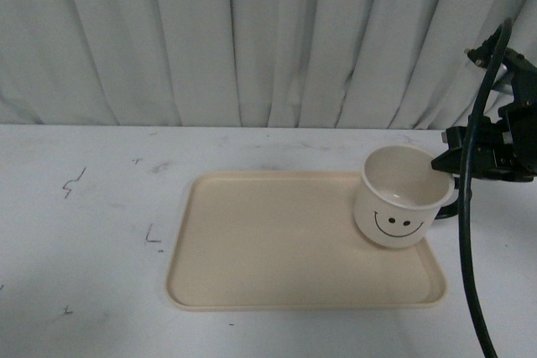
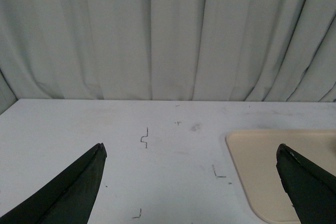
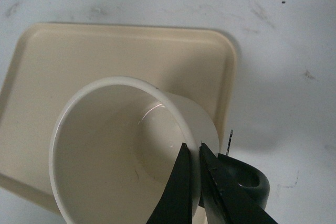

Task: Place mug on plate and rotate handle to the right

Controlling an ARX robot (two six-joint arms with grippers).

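Right arm: reaches in from the right, my right gripper [image 3: 192, 151] level with the rim. Its slim black fingers [image 3: 176, 192] are clamped on the wall of the mug [image 1: 394, 200], one inside and one outside, just beside the handle [image 3: 253, 180].

Left gripper [image 2: 190, 149]: spread wide and holding nothing, above the table [image 1: 84, 207] left of the plate.

Mug: cream, cylindrical, smooth, with the smiley facing near. It is at the far right corner of the plate [image 1: 268, 245], tipped slightly.

Handle: glossy dark loop, pointing right.

Plate: flat beige plastic, with rounded corners and a low rim.

Table: white and scuffed.
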